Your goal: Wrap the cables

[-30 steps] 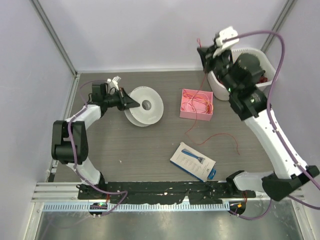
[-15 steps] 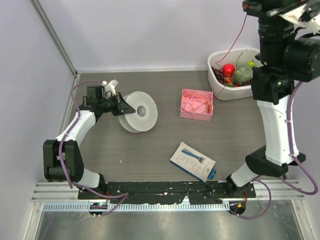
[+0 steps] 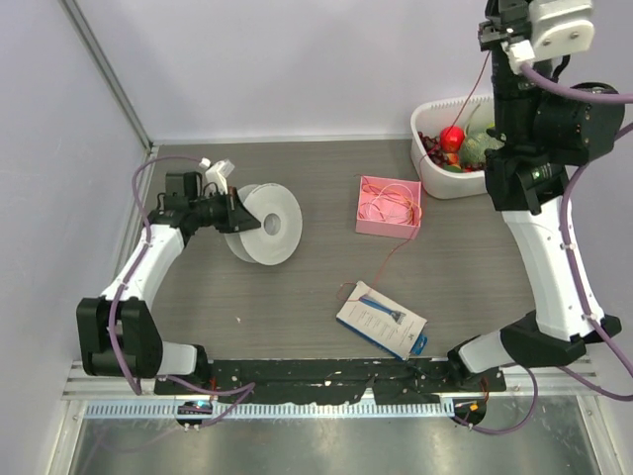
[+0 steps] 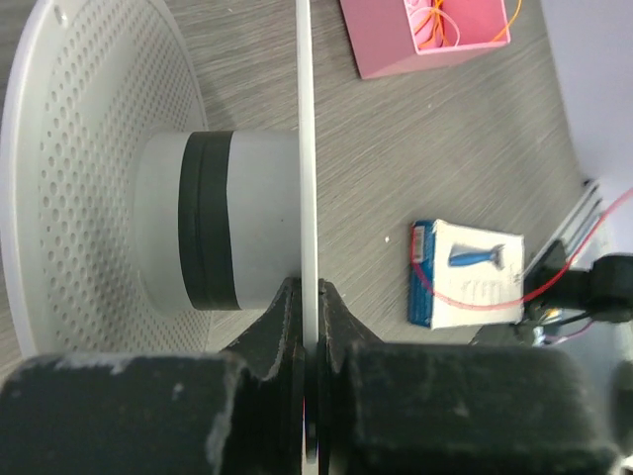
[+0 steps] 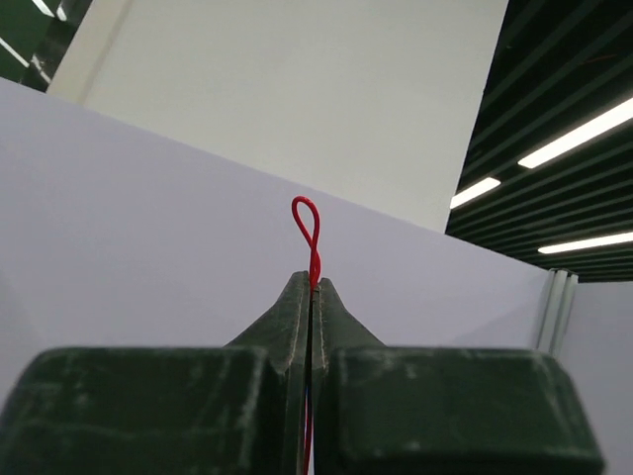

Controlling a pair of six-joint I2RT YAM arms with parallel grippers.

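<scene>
Grey table, one red wire, one white spool, one pink box.

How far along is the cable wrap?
Done: left fingers clamp the flange of the white perforated plastic spool. In hand: right fingers, raised high, pinch the thin red wire. Remaining: no red wire shows on the spool's core; loose loops sit in the pink box.

The left claw pinches the white spool's thin flange. On the desk beyond, red wire crosses a razor packet, a pink box farther off.
</scene>
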